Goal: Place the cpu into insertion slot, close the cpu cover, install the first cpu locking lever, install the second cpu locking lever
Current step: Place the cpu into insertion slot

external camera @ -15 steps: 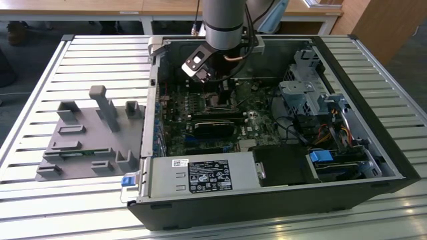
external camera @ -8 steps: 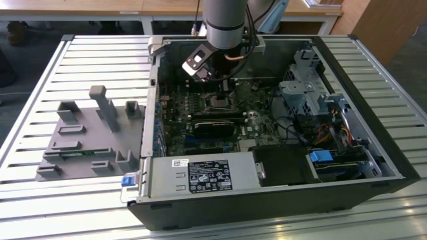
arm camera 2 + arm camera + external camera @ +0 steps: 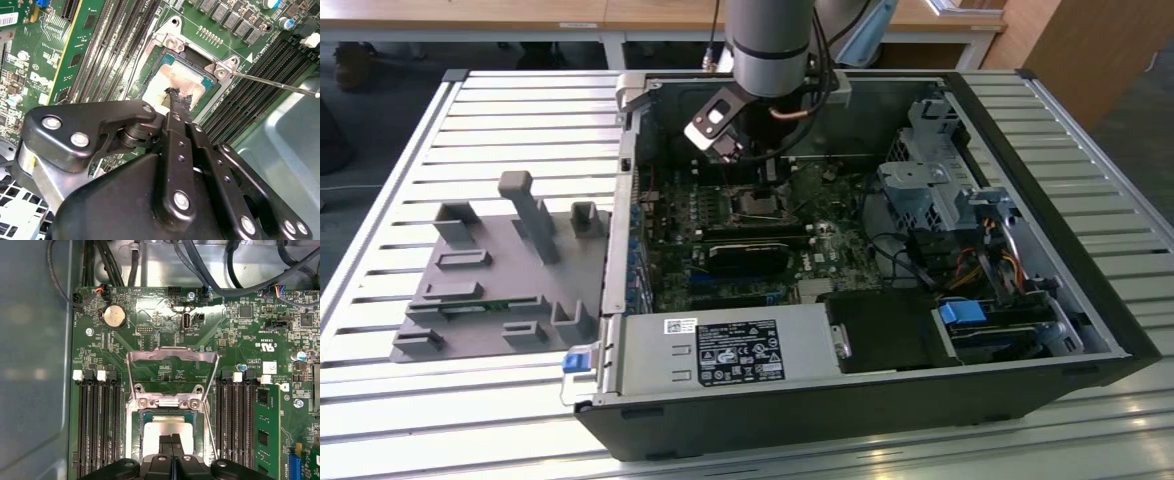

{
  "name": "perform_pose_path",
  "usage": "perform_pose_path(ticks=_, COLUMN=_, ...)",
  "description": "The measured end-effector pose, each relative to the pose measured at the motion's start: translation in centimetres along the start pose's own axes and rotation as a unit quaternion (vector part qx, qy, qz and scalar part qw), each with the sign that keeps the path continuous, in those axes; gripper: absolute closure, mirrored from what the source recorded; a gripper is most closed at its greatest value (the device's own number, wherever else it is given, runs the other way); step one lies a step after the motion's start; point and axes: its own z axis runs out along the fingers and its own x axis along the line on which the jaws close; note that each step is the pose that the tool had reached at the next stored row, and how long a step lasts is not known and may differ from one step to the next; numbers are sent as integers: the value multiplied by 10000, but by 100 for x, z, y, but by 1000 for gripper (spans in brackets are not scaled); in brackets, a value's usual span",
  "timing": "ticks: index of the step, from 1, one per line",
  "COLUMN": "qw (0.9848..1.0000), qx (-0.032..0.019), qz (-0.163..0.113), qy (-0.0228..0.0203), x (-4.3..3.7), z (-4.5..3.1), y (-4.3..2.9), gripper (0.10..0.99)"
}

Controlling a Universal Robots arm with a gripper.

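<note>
Directly under your gripper (image 3: 172, 441), tips pinched together and gripping nothing, the cpu (image 3: 167, 426) lies flat in the insertion slot (image 3: 133, 425). The cpu cover (image 3: 172, 355) stands swung open just past it, toward the coin cell (image 3: 114, 316). One locking lever (image 3: 270, 83) juts free alongside. Memory slots (image 3: 95, 425) flank both sides.

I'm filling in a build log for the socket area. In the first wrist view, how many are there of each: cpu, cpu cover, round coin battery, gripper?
cpu: 1
cpu cover: 1
round coin battery: 1
gripper: 1
Total: 4
</note>
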Motion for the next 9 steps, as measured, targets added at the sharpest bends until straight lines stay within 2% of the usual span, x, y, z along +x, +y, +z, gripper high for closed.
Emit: perform_pose_path(ticks=9, qw=10000, qx=0, qz=-1, qy=-18, x=0, z=-40, y=2, gripper=969)
